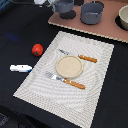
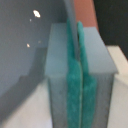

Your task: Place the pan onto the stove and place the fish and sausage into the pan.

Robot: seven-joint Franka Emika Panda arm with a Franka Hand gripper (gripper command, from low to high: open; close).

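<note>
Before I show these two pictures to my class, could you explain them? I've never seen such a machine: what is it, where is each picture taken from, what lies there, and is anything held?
It is a single robot arm ending in a pincer. One picture comes from a camera off the arm, the other from a camera on its wrist. The close-up shows the pincer shut on the thin rim of the pan, which is over the stove, beside a larger pot. The red tomato and the fish lie on the dark table beside a placemat with a plate and cutlery.
</note>
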